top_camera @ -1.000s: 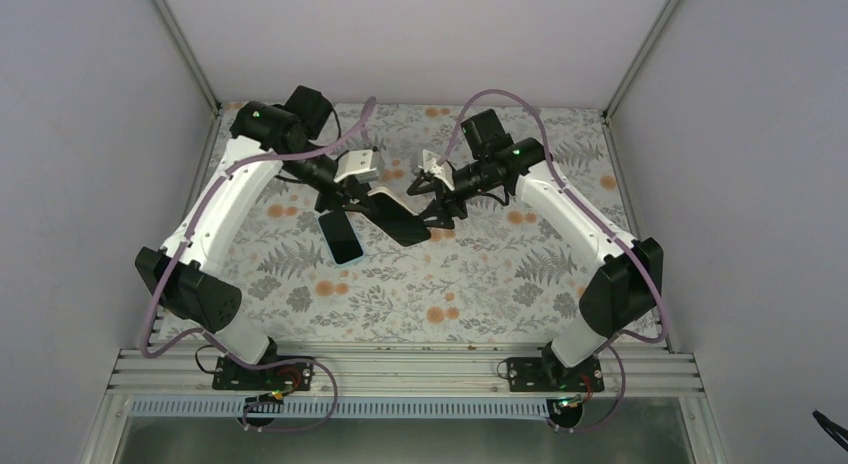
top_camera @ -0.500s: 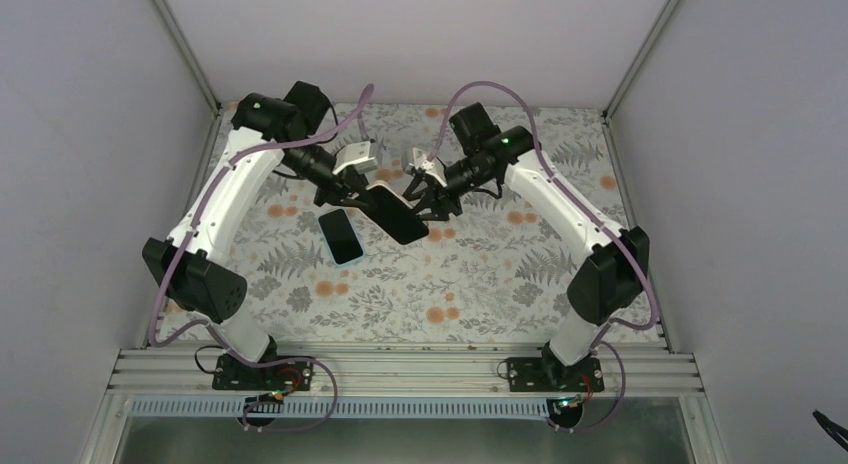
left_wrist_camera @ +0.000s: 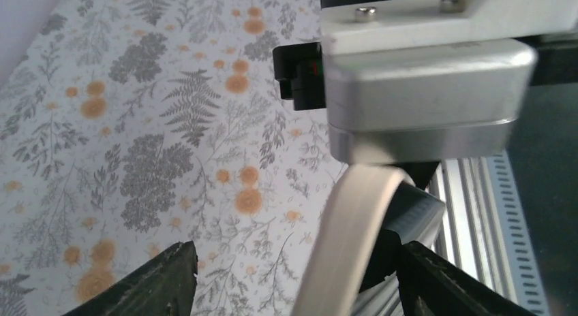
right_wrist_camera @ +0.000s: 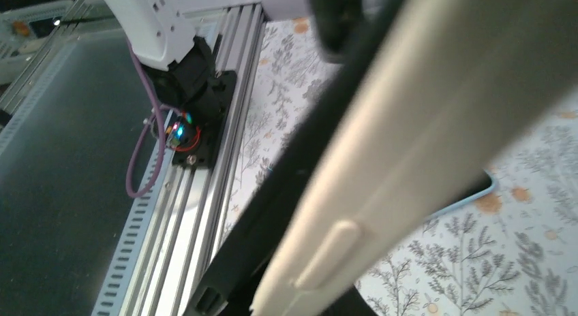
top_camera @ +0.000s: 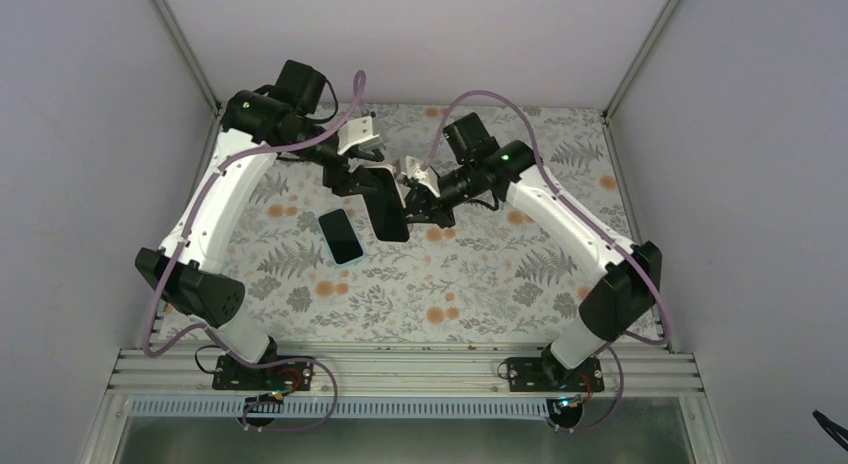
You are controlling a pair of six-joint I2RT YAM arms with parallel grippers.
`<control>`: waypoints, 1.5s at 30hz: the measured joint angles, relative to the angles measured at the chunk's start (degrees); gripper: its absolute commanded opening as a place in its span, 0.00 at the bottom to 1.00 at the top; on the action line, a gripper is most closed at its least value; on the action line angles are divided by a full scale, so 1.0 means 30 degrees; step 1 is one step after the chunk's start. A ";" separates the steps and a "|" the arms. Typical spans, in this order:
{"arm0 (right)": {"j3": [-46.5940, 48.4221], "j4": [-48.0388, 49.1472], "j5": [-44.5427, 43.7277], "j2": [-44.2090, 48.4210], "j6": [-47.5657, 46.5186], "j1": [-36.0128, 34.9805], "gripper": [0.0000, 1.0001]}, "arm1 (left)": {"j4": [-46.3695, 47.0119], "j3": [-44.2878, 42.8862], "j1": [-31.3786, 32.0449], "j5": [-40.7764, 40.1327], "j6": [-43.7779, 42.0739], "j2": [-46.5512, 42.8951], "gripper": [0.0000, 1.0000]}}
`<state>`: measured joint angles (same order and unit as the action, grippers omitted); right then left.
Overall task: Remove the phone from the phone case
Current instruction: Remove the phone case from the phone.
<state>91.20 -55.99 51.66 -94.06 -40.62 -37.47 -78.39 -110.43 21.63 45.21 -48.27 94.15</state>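
Note:
A slim dark slab with a cream rim, the phone case [top_camera: 385, 214], hangs above the middle of the table between both arms. My right gripper [top_camera: 412, 199] is shut on its right side. My left gripper [top_camera: 352, 179] stands open around its far-left end, and in the left wrist view the cream case edge [left_wrist_camera: 351, 220] runs between the spread fingers [left_wrist_camera: 170, 275], nearer the right one. The case rim [right_wrist_camera: 409, 125], with a moulded button bump, fills the right wrist view. Whether anything sits inside the case I cannot tell. A phone [top_camera: 342, 236] with a light-blue rim lies flat on the table, left of the case.
The floral table cover [top_camera: 470, 284] spans the workspace between grey side walls. The right arm's silver wrist housing [left_wrist_camera: 422, 91] looms close in the left wrist view. An aluminium rail [top_camera: 400, 369] carrying both arm bases runs along the near edge.
The right gripper closed on the case while the left gripper opened. The left wrist shifted toward the back, and the case turned from slanted to nearly lengthwise.

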 measured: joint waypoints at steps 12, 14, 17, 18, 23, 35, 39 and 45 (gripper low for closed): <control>-0.1668 0.4211 -0.0947 0.1982 0.3366 0.0182 0.04 | 0.0663 -0.2171 0.0146 -0.0109 0.0466 -0.0131 1.00; -0.1887 0.5100 -0.0969 0.1982 0.3898 0.0437 0.04 | 0.1078 -0.2208 0.0153 -0.0517 0.0488 -0.0554 1.00; -0.1967 0.6156 -0.1166 0.1974 0.4947 0.0933 0.03 | 0.1974 -0.2142 0.0146 -0.1107 0.0765 -0.1668 1.00; -0.1945 0.6586 -0.1282 0.1974 0.5399 0.1202 0.03 | 0.2426 -0.2025 0.0146 -0.1304 0.0903 -0.2222 1.00; -0.0758 0.8488 -0.1596 0.1042 0.8437 0.3089 0.03 | 0.5355 -0.0845 0.0262 -0.2594 0.1974 -0.4838 1.00; 0.3497 1.2094 -0.3854 -0.2987 1.6291 0.5042 0.03 | 1.8943 0.9347 0.4648 -1.3901 0.3038 -0.3781 1.00; 0.3497 1.2480 -0.4685 -0.3067 1.7143 0.5020 0.03 | 2.2243 1.1198 0.4765 -1.5606 0.3191 -0.3104 1.00; 0.3497 1.2976 -0.5523 -0.3067 1.7420 0.5020 0.03 | 2.6716 1.1052 0.4758 -1.6597 0.3891 -0.3009 1.00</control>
<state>101.69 -17.06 35.09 -103.26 11.64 -22.41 1.76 -77.28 35.90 -4.58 -36.60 85.12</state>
